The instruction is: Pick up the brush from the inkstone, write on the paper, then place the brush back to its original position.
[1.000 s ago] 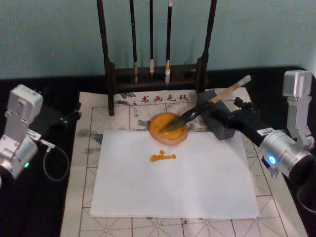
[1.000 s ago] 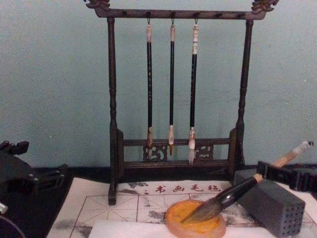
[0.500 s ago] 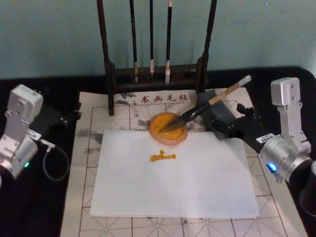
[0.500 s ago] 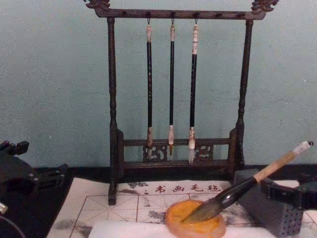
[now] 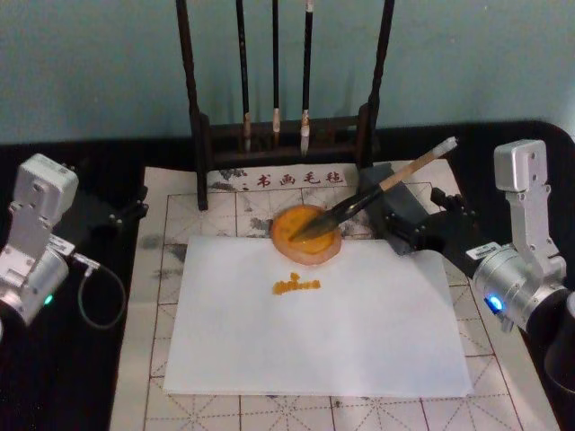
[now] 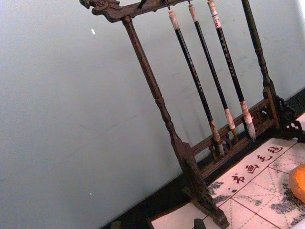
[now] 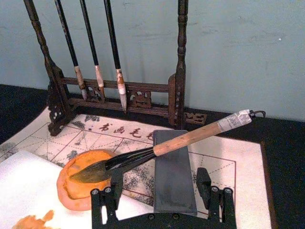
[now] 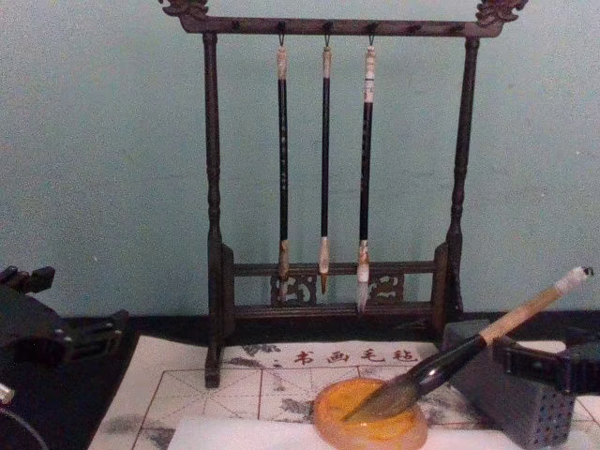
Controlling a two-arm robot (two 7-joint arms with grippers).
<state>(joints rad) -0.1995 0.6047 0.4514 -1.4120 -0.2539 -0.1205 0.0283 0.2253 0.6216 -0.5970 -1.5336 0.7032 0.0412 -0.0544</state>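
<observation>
The brush (image 5: 359, 199) rests with its dark bristles in the orange inkstone (image 5: 289, 244). Its tan handle leans up to the right over a grey block (image 5: 402, 208). In the right wrist view the brush (image 7: 186, 139) lies across that block, just ahead of my right gripper (image 7: 159, 188). The gripper is open and its fingers (image 7: 112, 187) hold nothing. From the head view my right gripper (image 5: 419, 217) sits just right of the handle, apart from it. The white paper (image 5: 314, 332) carries a short orange mark (image 5: 296, 285). My left gripper (image 5: 126, 208) is parked at the far left, open.
A dark wooden rack (image 5: 199, 135) with three thin hanging brushes (image 8: 324, 159) stands at the back of the gridded felt mat (image 5: 171, 202). The grey block (image 7: 172, 167) lies between the inkstone and my right arm. Black table surface flanks the mat on both sides.
My right gripper has stayed open and barely moved. The brush stays resting in the inkstone. The left arm has not moved.
</observation>
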